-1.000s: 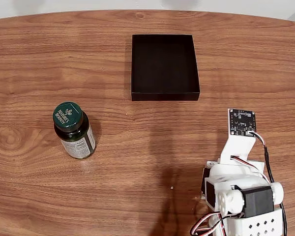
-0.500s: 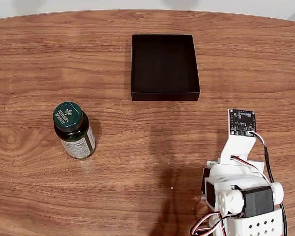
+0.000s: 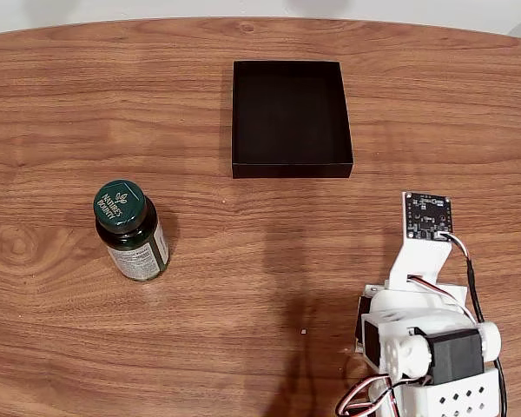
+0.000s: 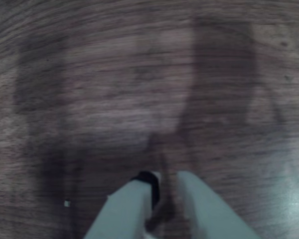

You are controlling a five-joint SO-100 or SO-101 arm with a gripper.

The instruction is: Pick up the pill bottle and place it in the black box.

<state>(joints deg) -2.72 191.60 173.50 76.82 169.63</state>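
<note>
Starting out: pill bottle (image 3: 132,230) upright, ungrasped, well left of black box (image 3: 291,115); my gripper (image 4: 164,185) nearly closed, holding nothing.

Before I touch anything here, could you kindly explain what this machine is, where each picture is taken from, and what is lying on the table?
The white machine at the lower right of the fixed view is a small robot arm standing on a wooden table. That picture comes from a still camera looking down on the table.

The other picture comes from a camera riding on the arm's wrist. It looks down past the arm's two-fingered hand at bare wood. The fingers sit close together with a narrow gap, and they hold nothing.

On the table stand a pill bottle, upright at the left, and a black box, empty, farther back. They are well apart.
</note>
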